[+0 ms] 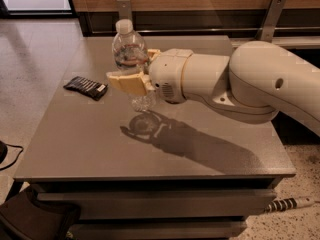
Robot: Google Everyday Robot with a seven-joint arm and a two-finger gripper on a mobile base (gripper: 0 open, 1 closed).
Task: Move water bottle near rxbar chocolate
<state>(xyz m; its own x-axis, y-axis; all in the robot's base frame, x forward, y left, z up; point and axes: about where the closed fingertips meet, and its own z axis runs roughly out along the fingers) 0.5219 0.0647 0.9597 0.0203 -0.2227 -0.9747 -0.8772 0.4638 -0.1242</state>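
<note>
no legible text on water bottle (129, 49), rxbar chocolate (86, 87), jaws around bottle
</note>
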